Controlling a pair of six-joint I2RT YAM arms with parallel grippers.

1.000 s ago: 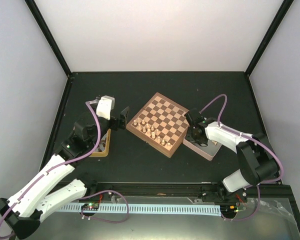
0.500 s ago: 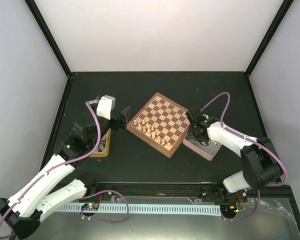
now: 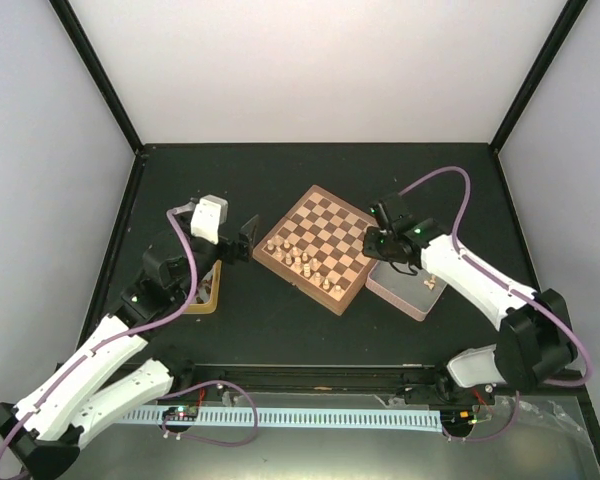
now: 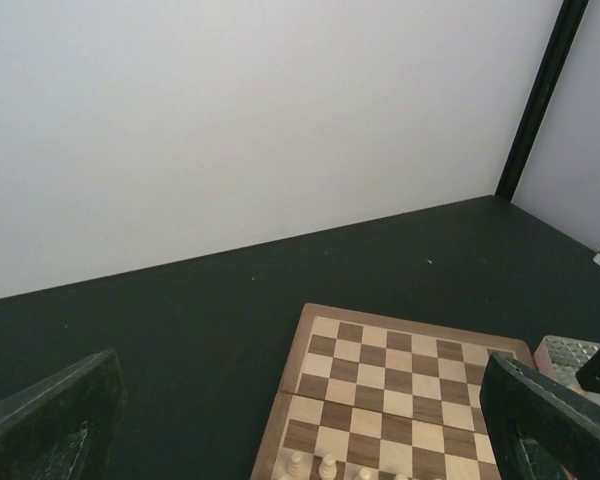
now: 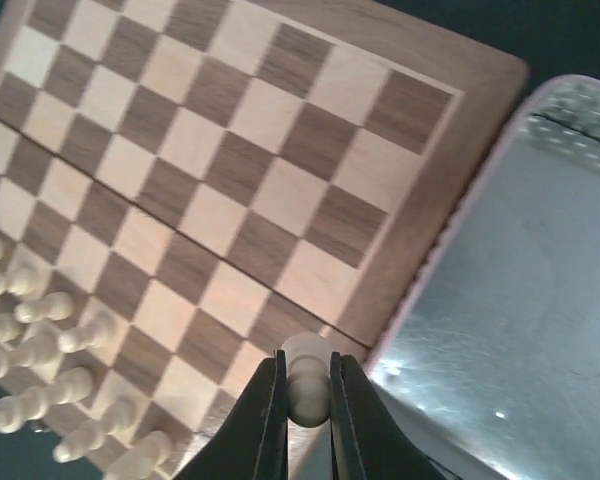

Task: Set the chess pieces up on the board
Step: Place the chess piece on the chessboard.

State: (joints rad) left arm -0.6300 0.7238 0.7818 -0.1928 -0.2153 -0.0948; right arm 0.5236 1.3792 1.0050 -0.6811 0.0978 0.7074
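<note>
Right gripper (image 5: 307,362) was clamped on 1 pale chessman (image 5: 307,388), its 2 fingers pinching the piece just below the round head. In the wrist view the piece hung over the right border of the board (image 5: 230,180), where that border met the grey tray (image 5: 500,300). How high it hung above the wood could not be told.

The step in hand looked like carrying this man to its square. The other pale pieces (image 3: 298,262) stood bunched along the near-left side of the board, so the target probably lay among or beside them. To do it well, the arm would need to travel high across the bare squares and come straight down over the centre of 1 square. It should part the fingers only once the base sat flat. The grip was narrow and high on a turned shape, so a tilt on landing could tip the piece.

Room was good over the far and right squares, which were bare. It tightened near the standing men, where the spread fingers could knock a neighbour. The tray sat just beside the board's right edge, a lip to clear if the hand dropped low. Left gripper (image 3: 248,238) waited with its jaws wide apart off the board's left corner, near the yellow-wood tray (image 3: 208,296) and close to the row being filled.
</note>
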